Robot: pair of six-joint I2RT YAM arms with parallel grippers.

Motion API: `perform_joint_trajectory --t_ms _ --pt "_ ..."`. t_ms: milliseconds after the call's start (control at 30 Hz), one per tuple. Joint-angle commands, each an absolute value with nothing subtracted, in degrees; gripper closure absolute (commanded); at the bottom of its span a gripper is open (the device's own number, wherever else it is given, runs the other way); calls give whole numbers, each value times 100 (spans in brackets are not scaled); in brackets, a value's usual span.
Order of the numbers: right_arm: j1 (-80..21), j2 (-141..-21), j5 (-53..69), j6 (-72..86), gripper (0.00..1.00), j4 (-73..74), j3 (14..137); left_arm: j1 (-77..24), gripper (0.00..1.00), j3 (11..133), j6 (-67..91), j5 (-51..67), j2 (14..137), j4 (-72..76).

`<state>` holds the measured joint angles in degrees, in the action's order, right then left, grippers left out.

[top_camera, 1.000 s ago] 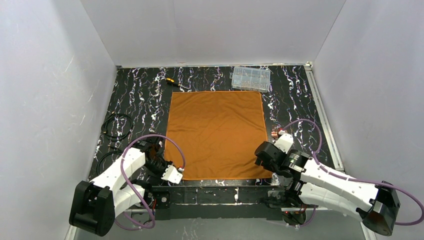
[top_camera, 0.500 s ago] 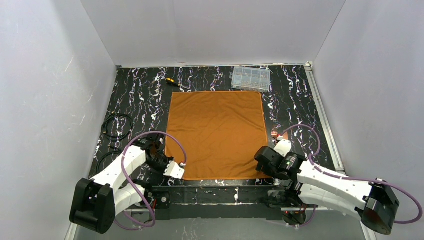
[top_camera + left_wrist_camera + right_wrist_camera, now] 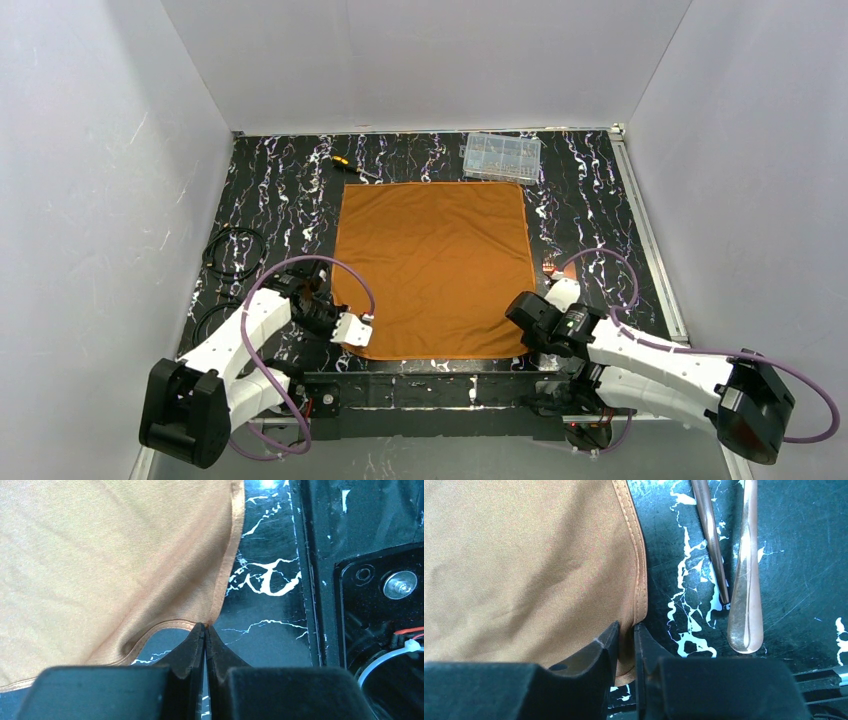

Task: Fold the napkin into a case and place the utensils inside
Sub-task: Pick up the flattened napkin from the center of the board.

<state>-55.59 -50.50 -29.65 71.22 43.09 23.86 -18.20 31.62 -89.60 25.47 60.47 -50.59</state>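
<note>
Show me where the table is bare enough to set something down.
Bare: the strip between napkin and coiled cable, and right of the napkin, beyond the utensils. Crowded: the far edge, with screwdriver and plastic box.

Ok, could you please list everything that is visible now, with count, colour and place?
napkin: one, rust-orange, spread flat in the middle of the table
utensils: two handles visible, copper, right of the napkin's near right corner
compartment box: one, clear plastic, far edge
screwdriver: one, yellow and black, far edge, left of the box
cable: black, coiled, left of the napkin
table: one, black with white veins
left hand: shut on the napkin's near left corner
right hand: fingers either side of the napkin's near right corner, narrow gap
</note>
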Motion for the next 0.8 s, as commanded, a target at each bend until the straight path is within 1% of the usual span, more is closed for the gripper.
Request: perform_joint_trajectory --t_ms 0,133,233,467,500,533,600,700,767 --pt "-5544 -5102 -3158 7060 79 4454 2675 -1838 100 3438 -8602 2600 6114 -5186" --pt "-5514 -5098 -3392 6821 91 4792 3146 -1837 100 3661 -8437 2602 6170 -5255" --pt "-5493 -5120 -3515 6636 97 4966 3485 -1837 100 3876 -8356 2643 6132 -5428" --pt "-5423 -5441 -3608 6332 99 5020 3865 -1843 100 4085 -8562 2717 5898 -6211" --pt "-5420 -5489 -3585 6329 99 4988 3875 -1841 93 3997 -8744 2692 5847 -6344" --pt "-5413 -5527 -3564 6333 99 4936 3876 -1845 80 3870 -8958 2647 5788 -6398" --pt "-5392 -5581 -3530 6311 99 4826 3890 -1842 69 3569 -9304 2537 5625 -6356" --pt "-5306 -5703 -3535 6197 99 4782 4053 -1840 60 3202 -9783 2370 5457 -6162" --pt "-5127 -5796 -3499 6020 99 4790 4222 -1843 58 3018 -10000 2255 5431 -5988"
